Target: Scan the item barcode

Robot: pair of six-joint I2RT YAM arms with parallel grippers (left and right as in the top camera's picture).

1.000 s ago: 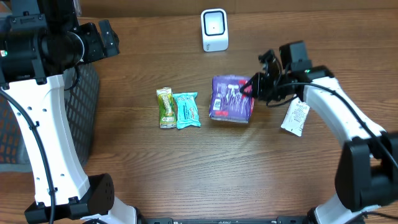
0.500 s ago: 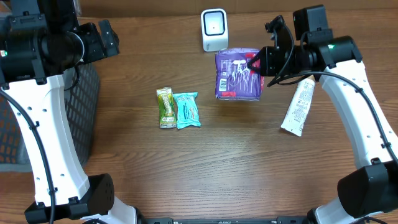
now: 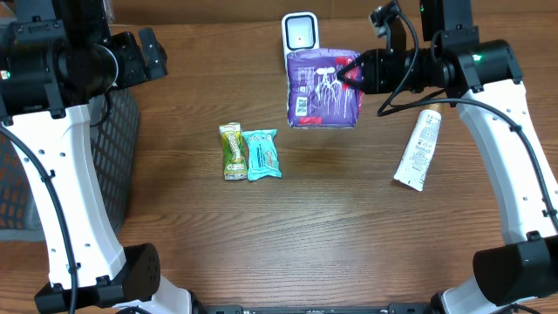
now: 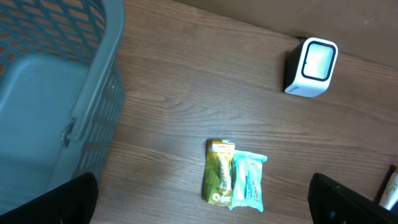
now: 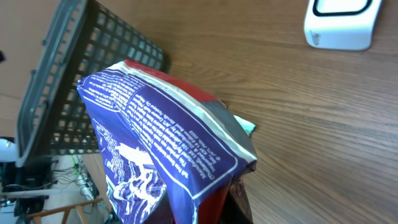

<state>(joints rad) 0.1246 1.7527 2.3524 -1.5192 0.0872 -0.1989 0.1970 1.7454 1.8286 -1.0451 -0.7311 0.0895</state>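
Note:
A purple snack bag [image 3: 324,87] hangs in the air just in front of the white scanner [image 3: 301,37], and my right gripper [image 3: 355,73] is shut on its right edge. A small white label patch [image 3: 301,106] faces up at the bag's lower left corner. From the right wrist view the bag [image 5: 161,137] fills the foreground over the right gripper [image 5: 217,211], with the scanner [image 5: 339,22] at the top right. My left gripper [image 3: 146,54] is open and empty, high over the basket edge; in its own view the left gripper [image 4: 205,205] looks down on the table.
A green snack bar [image 3: 231,150] and a teal packet [image 3: 261,154] lie side by side at mid-table. A white tube [image 3: 418,148] lies to the right under the right arm. A dark mesh basket [image 3: 118,166] stands at the left edge.
My right gripper has lifted the purple bag off the table and carried it up and toward the scanner. The left arm has not moved.

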